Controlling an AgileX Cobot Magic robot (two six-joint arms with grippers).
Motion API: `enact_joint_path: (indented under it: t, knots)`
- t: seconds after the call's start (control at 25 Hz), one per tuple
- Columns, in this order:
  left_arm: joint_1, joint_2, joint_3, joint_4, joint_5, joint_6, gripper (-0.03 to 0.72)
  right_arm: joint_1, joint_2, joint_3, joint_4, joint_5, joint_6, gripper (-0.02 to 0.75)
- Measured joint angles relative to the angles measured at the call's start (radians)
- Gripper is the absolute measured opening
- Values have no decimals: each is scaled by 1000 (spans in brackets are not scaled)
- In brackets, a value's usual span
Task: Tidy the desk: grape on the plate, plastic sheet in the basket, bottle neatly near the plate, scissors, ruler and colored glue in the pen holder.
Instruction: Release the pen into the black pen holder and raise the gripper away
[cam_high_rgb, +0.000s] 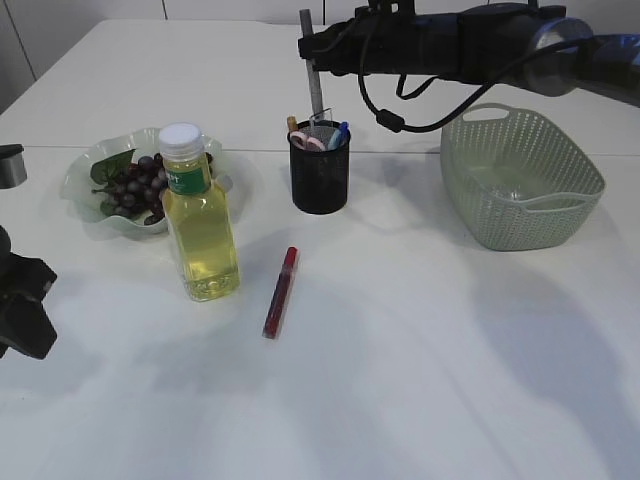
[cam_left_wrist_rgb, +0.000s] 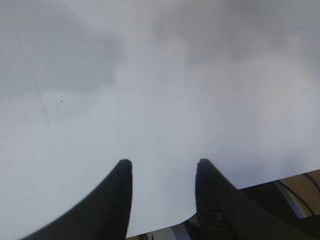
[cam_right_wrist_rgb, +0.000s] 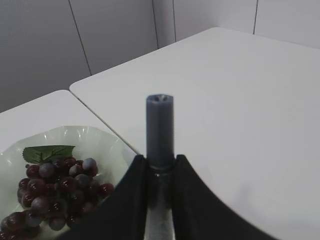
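Right, the right claw (cam_high_rgb: 312, 62) is reaching across the middle of the tabletop (cam_high_rgb: 420, 340), clamped on a grey stick-like thing (cam_high_rgb: 313, 85) held upright straight above the black mesh pen holder (cam_high_rgb: 320, 170) — I'd say that's the ruler or a glue stick being lined up to drop in, though I can't tell which from its plain grey end. Upright over the opening makes sense: it should slide down among what's already standing there, which looks like pink-handled scissors (cam_high_rgb: 305, 138) and something with a blue tip. The left claw (cam_left_wrist_rgb: 162, 200) hangs over bare tabletop at the near left, jaws apart and holding nothing, presumably parked out of the way. Now the count. One bunch of grapes (cam_high_rgb: 140, 185), already lying on the one pale green plate (cam_high_rgb: 85, 165), so that job looks done. One bottle (cam_high_rgb: 198, 215) of yellow liquid, standing upright just beside the plate's near edge, which seems neat enough. One red stick (cam_high_rgb: 280, 292), lying flat on the tabletop in front of the pen holder and to the right of the bottle, well apart from both claws, and it's likely the coloured glue waiting its turn. One green basket (cam_high_rgb: 520, 180) off to the right; I can't make out whether the clear sheet is inside. Two claws, one busy.
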Motion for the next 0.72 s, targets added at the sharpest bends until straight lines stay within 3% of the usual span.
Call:
enact_joint_path:
  t: [0.28, 0.52, 0.72]
  knots:
    - [0, 0, 0, 0, 0, 0, 309, 0, 4, 0, 20, -11, -36, 154]
    - [0, 0, 0, 0, 0, 0, 309, 0, 4, 0, 23, -13, -36, 384]
    - [0, 0, 0, 0, 0, 0, 309, 0, 2, 0, 30, -13, 54, 416]
